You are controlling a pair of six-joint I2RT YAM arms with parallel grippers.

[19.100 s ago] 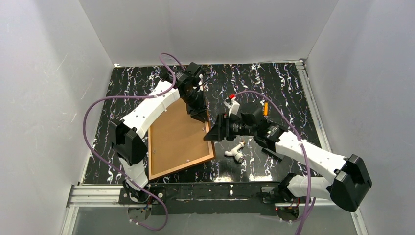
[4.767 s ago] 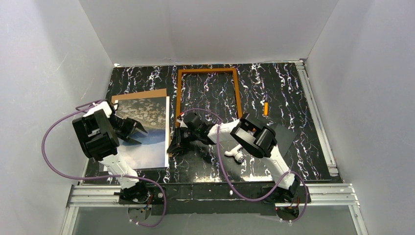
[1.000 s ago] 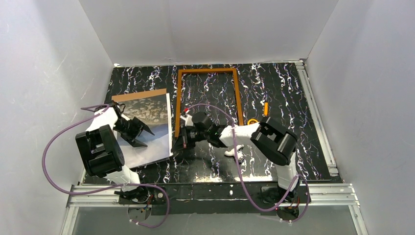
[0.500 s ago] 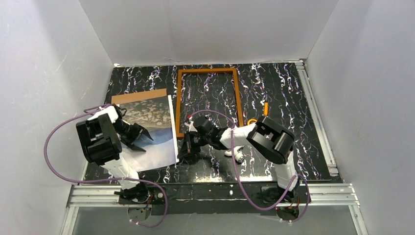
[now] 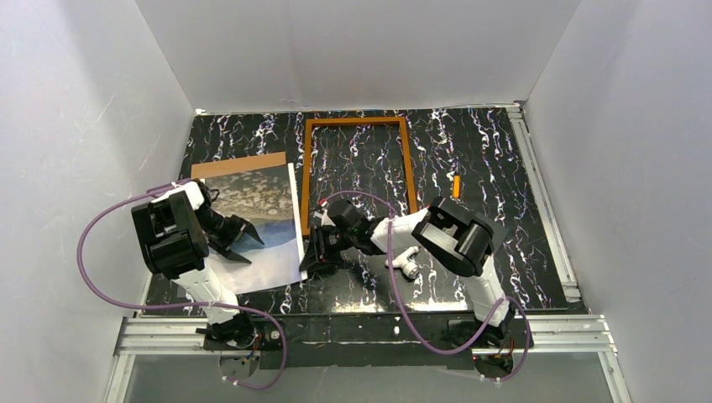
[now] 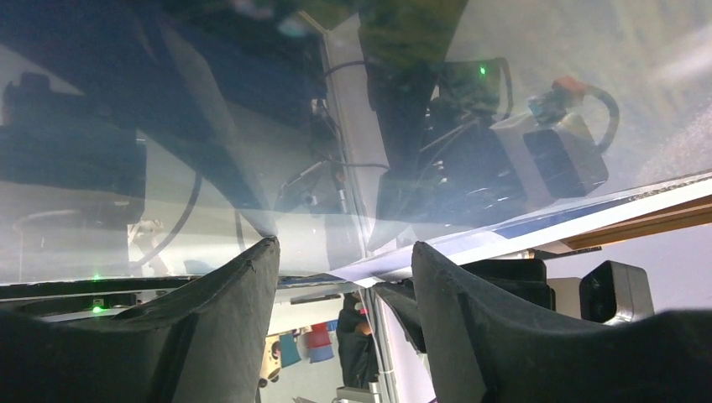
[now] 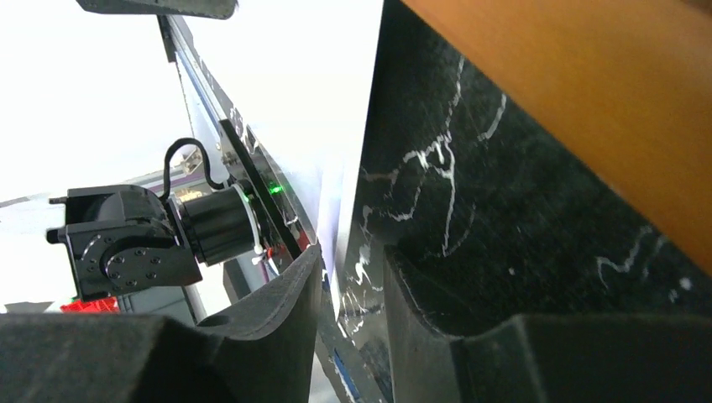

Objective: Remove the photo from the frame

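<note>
Change, last second: the near right corner of the photo (image 5: 267, 206) has swung out toward the frame (image 5: 357, 122). My right jaws were clamped then and now stand a little apart.
Change, longer back: the frame used to lie back-up under my arms with the tan board (image 5: 239, 164) in it. Now it lies bare at the far middle of the counter (image 5: 504, 168), with the board and photo both out of it.
Photo, place: face up just left of the frame, resting on the tan board, with a strip of board showing past its far edge. Its near right corner hangs off onto the counter close to the frame's near left corner.
Photo, long axis: far to near, roughly along the frame's long rails but slanted, the near end closer to the frame's line than the far end.
Photo, heading: rocks at the far end, the dark blue band across the middle, pale sky toward my bases.
Frame, long axis: far to near, lying flat, with the counter showing through it.
Left jaws: fingers (image 6: 218, 302) well apart over the photo's near left part. I cannot tell whether they touch the sheet.
Right jaws: fingers (image 7: 277, 319) with a narrow gap, low by the frame's near left corner. The sheet's white edge runs toward the gap, not pinched.
Others: a small white piece (image 5: 405, 260) lies nearward of the frame, and an orange bit (image 5: 456, 186) lies right of it.
</note>
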